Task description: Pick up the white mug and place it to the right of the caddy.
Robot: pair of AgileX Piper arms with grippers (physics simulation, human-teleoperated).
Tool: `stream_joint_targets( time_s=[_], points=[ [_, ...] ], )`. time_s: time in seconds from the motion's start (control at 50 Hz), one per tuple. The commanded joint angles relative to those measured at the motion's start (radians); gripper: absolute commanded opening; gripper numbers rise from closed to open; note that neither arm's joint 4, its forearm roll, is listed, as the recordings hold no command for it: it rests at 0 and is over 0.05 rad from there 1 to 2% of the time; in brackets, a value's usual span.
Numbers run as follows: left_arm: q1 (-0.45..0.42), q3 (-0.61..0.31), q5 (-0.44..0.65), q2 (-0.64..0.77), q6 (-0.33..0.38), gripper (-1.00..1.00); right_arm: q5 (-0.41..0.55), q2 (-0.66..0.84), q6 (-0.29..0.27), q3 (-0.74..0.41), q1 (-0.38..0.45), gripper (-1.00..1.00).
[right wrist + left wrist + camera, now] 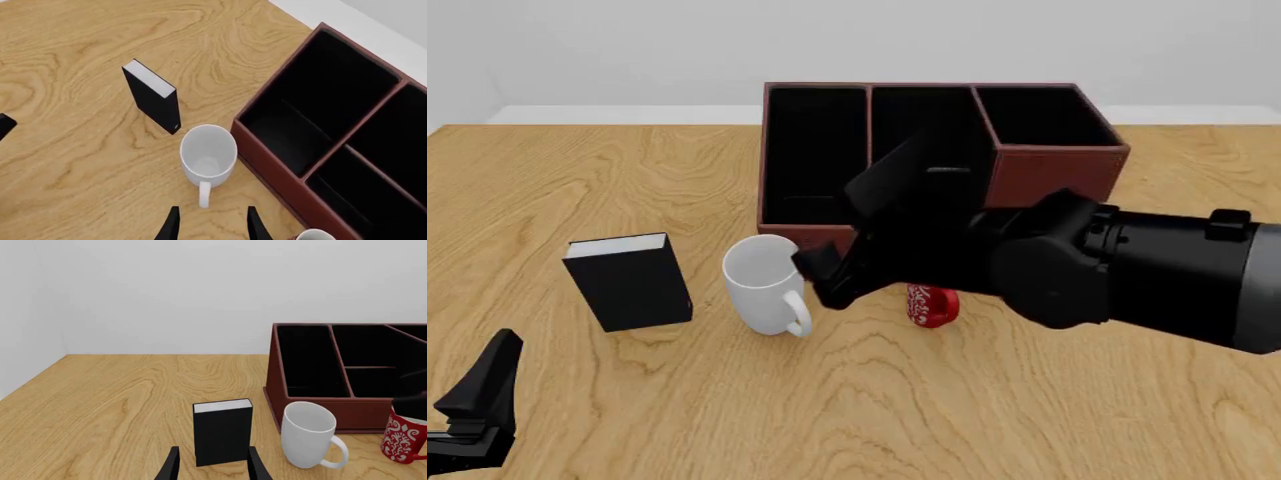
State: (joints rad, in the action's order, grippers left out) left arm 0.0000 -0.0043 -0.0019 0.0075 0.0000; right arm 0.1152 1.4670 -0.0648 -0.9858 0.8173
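Observation:
The white mug point(761, 285) stands upright on the table just in front of the caddy's point(1054, 165) front-left corner, its handle toward the near side. My right gripper point(823, 280) hovers above and just right of it, open; in the right wrist view the mug point(208, 155) and its handle lie ahead of the spread fingers of the gripper point(212, 227), apart from them. My left gripper point(481, 395) is low at the near-left, open, and in the left wrist view the gripper point(213, 467) faces the book, with the mug point(308, 435) and caddy point(273, 385) beyond.
A small black book point(627, 280) stands upright left of the white mug. A red mug point(932, 305) with white swirls sits right of it, partly under my right arm point(1094, 265). Bare wooden table point(1174, 400) lies right of the caddy.

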Motion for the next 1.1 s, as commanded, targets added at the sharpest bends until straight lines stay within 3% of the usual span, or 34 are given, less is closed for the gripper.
stream_joint_targets(
  time_s=[0.02,1.1],
  points=[
    [0.000,0.000,0.000,0.000,0.000,1.00,-0.012,0.039,0.004,-0.005,0.003,1.00],
    [0.000,0.000,0.000,0.000,0.000,1.00,0.016,0.185,0.024,-0.106,-0.013,1.00]
  ],
)
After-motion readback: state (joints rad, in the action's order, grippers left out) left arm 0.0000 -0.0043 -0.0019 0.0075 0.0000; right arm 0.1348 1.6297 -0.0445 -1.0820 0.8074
